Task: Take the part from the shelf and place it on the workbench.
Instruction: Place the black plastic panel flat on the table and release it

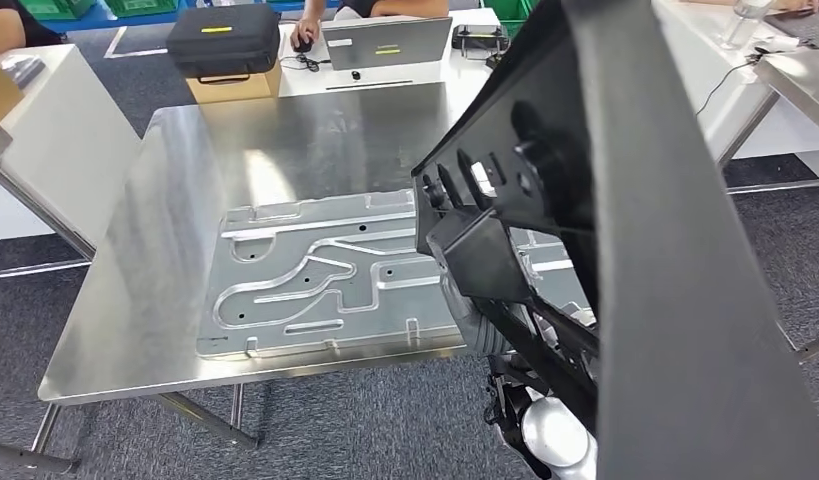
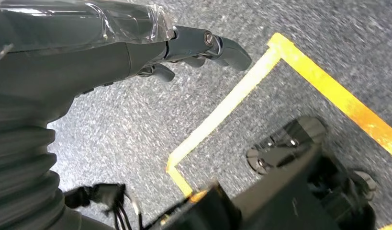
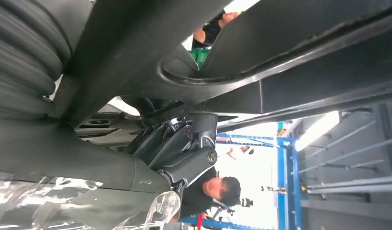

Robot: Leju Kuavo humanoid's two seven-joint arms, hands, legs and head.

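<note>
Black and long, the stamped part (image 1: 625, 200) is held up in the air over the right side of the steel bench (image 1: 165, 300), tilted so that one end rises toward the far edge and the other drops past the near edge. It has slots and round holes along its face, and a folded bracket near its middle. The right hand (image 3: 179, 153) grips it from beneath: in the right wrist view the dark fingers (image 3: 196, 160) are curled up against the part's underside, clamped on it. In the head view a silver arm segment (image 1: 555, 435) shows below the part, off the bench's near edge.

Flat on the bench, toward its near edge, lies a silver pressed metal panel (image 1: 325, 275) with raised channels; the black part's lower end hangs over its right portion.

The left hand (image 2: 136, 57) hangs over grey carpet (image 2: 136, 124) marked with yellow tape lines (image 2: 222, 110), its fingers (image 2: 227, 48) slightly apart and holding nothing.

Beyond the bench's far edge stand a black case (image 1: 223, 38) and a laptop (image 1: 385, 42), with a person's hand (image 1: 307, 30) on a mouse.
</note>
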